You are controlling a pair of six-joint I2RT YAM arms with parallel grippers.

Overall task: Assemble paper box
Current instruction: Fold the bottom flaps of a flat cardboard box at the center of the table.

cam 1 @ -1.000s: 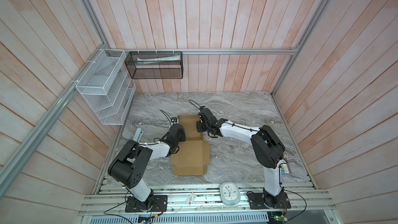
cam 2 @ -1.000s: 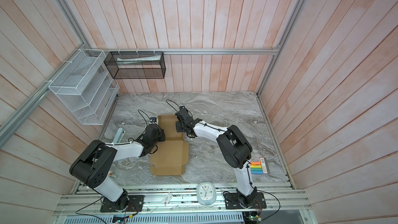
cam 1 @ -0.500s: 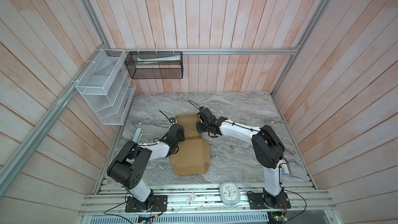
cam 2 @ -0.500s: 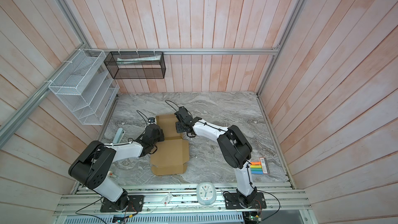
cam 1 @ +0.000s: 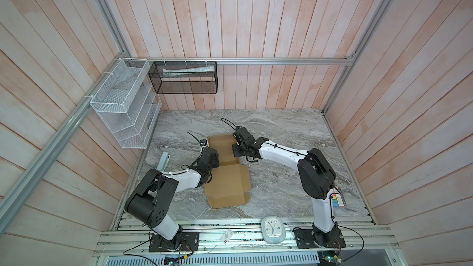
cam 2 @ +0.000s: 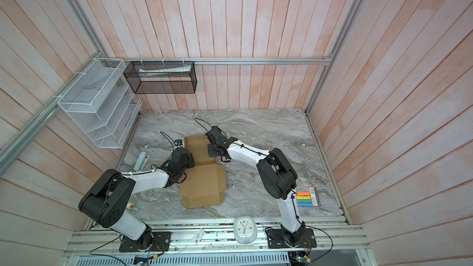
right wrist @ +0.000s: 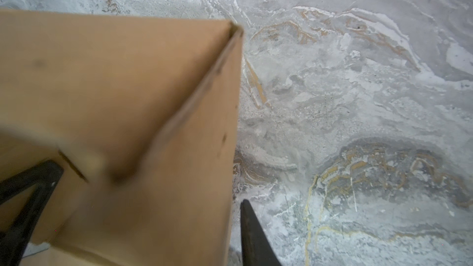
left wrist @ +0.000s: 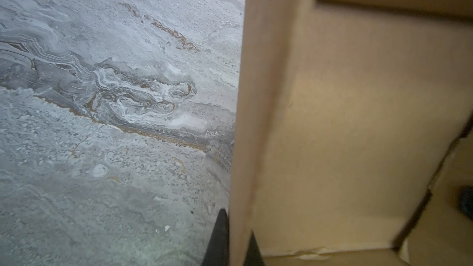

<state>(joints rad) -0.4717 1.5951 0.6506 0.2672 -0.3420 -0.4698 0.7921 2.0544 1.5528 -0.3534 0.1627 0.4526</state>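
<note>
Between the fingertips of my left tool [left wrist: 236,241] I am pinching one upright side wall of the paper box [left wrist: 345,124]. The jaws are pressing shut on the cardboard, with one black fingertip [left wrist: 220,236] sitting outside the wall over the grey marbled worktop [left wrist: 102,124] and its partner inside.

Just across the box from that tool, my right tool [right wrist: 148,185] is straddling the opposite wall with its jaws standing partly apart. One finger [right wrist: 30,195] is reaching inside the box. The other finger [right wrist: 252,234] is hanging just outside the wall, with a sliver of worktop showing between the two, so I am gripping nothing there. The cardboard nearest those fingers is showing blurred.

On the near side of both tools, toward my arm bases, the rest of the paper box is lying flat on the worktop in both top views, with small flaps at its corners. Nearer still, a pale clock [cam 1: 272,229] is resting on the rail between my bases.
</note>
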